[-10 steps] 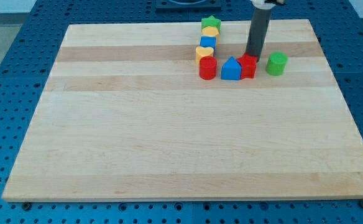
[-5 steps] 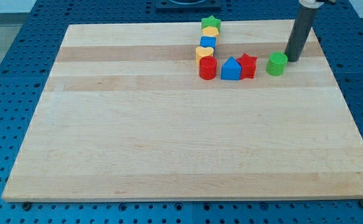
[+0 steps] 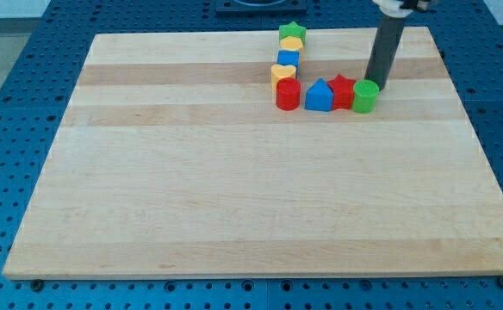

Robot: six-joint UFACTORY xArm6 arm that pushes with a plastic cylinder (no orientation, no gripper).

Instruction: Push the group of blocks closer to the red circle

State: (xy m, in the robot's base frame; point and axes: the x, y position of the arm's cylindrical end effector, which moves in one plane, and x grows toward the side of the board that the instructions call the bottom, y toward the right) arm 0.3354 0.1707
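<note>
My tip (image 3: 377, 85), a plain rod tool with nothing to open or hold, sat at about 1 o'clock of the green cylinder (image 3: 365, 96), touching it, so I judged the pushing step was under way. The green cylinder, red star (image 3: 343, 90) and blue block (image 3: 319, 96) made a tight row running toward 9 o'clock, ending at the red cylinder (image 3: 288, 94) near the tabletop's (image 3: 234, 198) 12 o'clock edge. Next should come only a soft push toward 9 o'clock.
</note>
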